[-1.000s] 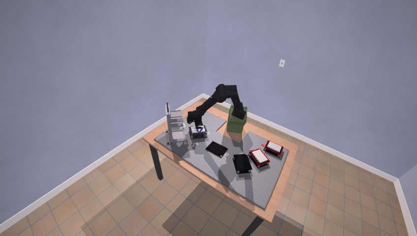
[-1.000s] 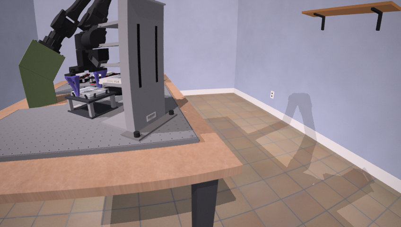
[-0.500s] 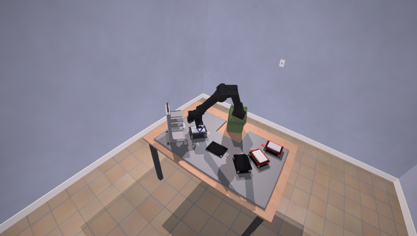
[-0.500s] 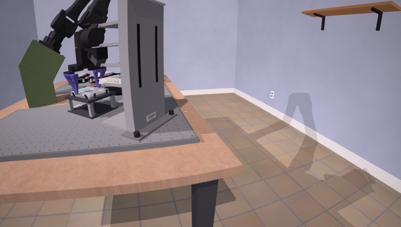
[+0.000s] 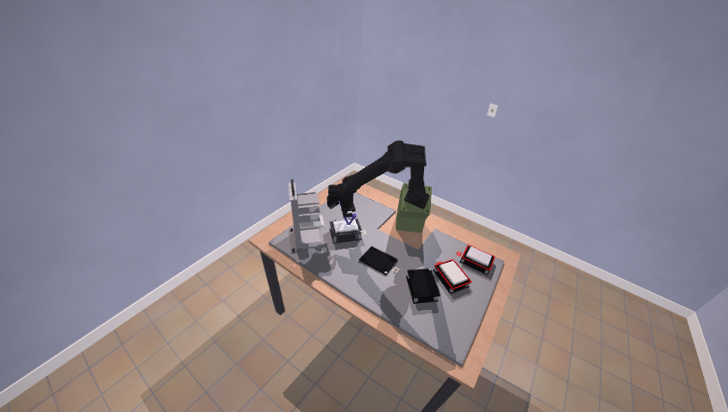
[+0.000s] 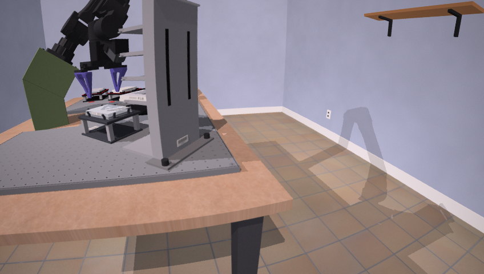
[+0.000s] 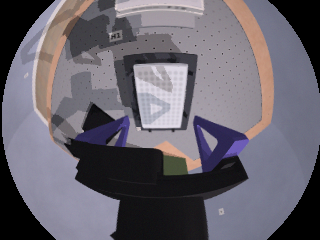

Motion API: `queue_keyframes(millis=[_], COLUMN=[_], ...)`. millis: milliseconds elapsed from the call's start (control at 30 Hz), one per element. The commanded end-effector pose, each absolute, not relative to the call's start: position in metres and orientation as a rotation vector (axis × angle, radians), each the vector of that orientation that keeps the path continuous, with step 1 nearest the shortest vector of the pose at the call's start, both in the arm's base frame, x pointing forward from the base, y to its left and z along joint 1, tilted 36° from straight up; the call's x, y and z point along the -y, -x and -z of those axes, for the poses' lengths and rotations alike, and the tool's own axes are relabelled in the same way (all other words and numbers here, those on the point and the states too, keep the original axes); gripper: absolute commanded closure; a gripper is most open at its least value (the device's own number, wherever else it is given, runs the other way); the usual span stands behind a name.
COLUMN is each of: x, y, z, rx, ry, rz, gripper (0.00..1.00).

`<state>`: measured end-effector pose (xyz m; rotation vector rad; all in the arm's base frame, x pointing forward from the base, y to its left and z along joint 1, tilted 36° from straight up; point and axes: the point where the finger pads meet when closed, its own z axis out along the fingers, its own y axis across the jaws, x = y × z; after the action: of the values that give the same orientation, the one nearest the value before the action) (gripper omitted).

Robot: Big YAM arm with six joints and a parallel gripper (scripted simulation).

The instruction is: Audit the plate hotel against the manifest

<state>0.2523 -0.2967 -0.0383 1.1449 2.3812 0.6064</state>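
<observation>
Wooden bench (image 6: 142, 200) on dark legs (image 6: 246, 244), topped by a grey perforated board (image 6: 51, 159). Tan tiled floor (image 5: 214, 352) below, crossed by shadows. Blue-grey walls (image 5: 153, 101) with white skirting (image 6: 390, 166). White socket (image 5: 492, 109) on one wall. High up, wooden shelf (image 6: 424, 11) on two black brackets (image 6: 390, 25).

Black arm (image 5: 380, 166), purple-fingered gripper (image 6: 101, 91)
</observation>
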Motion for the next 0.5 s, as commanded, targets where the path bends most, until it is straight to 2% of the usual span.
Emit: queue_keyframes(millis=[0,467], x=[0.325,0.332], y=[-0.248,-0.235], z=[0.009,-0.015], rx=[-2.349,-2.349], ry=[-1.109,-1.108], rz=[-0.533,-0.528], gripper=[0.0,0.0])
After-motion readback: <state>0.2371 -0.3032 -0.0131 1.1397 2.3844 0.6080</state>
